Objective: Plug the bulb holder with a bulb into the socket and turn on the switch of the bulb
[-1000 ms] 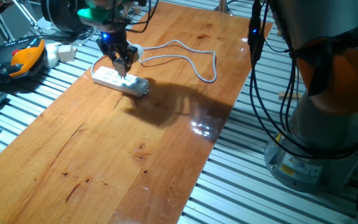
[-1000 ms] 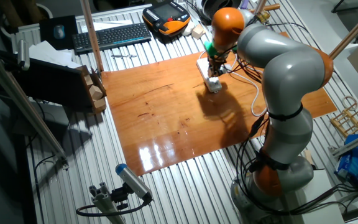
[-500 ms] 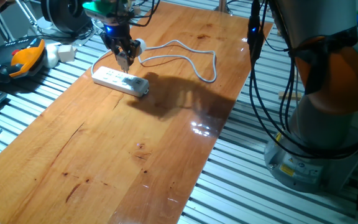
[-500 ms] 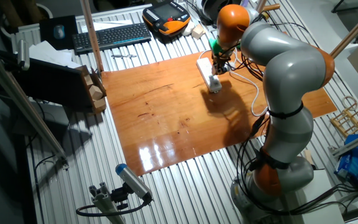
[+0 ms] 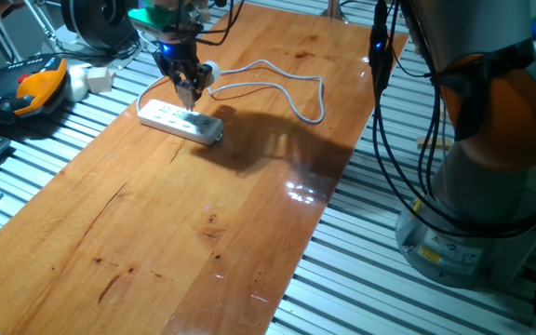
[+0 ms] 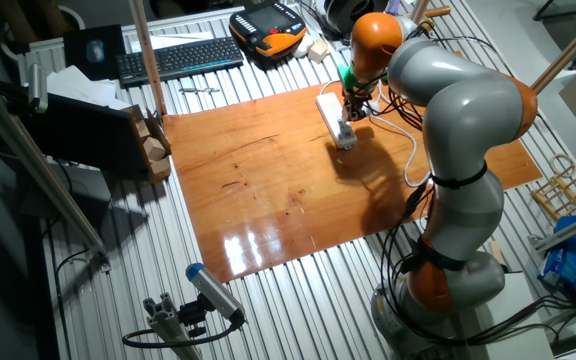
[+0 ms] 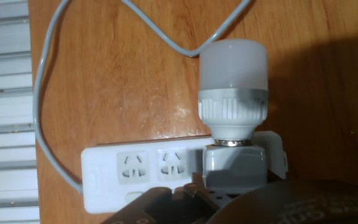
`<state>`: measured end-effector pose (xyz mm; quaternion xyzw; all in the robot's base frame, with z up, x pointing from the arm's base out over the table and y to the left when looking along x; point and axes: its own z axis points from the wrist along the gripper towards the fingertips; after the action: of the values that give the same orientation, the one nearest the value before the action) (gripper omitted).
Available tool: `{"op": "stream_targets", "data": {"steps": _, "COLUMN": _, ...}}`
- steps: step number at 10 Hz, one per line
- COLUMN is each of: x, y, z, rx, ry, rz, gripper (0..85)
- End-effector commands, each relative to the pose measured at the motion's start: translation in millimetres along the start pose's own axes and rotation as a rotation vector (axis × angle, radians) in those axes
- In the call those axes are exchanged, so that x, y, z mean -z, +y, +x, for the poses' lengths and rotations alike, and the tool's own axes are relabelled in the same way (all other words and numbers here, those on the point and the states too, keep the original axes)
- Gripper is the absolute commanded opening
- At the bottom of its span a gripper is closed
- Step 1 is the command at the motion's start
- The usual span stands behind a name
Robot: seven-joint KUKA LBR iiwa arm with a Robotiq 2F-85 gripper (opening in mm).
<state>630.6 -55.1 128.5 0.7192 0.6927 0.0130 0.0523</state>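
Found, left of the claw [image 5: 187, 93] in the hand view, the white cable [image 7: 39, 106] looping over the desk [image 7: 117, 74], kept off the outlets. Noted next the socket [image 7: 107, 177] lying flat just ahead of the claw, 2 free outlets facing up for a plug. Saw, right of those and tight against the claw's tip, the bulb holder [image 7: 235, 169] over the strip's end, the bulb [image 7: 234, 65] jutting sideways beyond it, probably to keep the pins facing down. Spotted a small switch beside the outlets. Judged the claw clamped on the holder, though fingers mostly hidden. Judged the wrist near-vertical above the strip, arm stretched far across the desk.
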Motion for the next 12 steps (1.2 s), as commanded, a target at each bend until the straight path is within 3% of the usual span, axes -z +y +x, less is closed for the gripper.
{"op": "stream_targets", "data": {"steps": 1, "x": -1.4, "y": 0.3, "z": -1.1, "rx": 0.002, "ry": 0.001, "rz": -0.001, "gripper": 0.0}}
{"op": "stream_targets", "data": {"steps": 12, "x": -21.5, "y": 2.4, "z": -1.3, "rx": 0.011, "ry": 0.018, "rz": 0.001, "gripper": 0.0}}
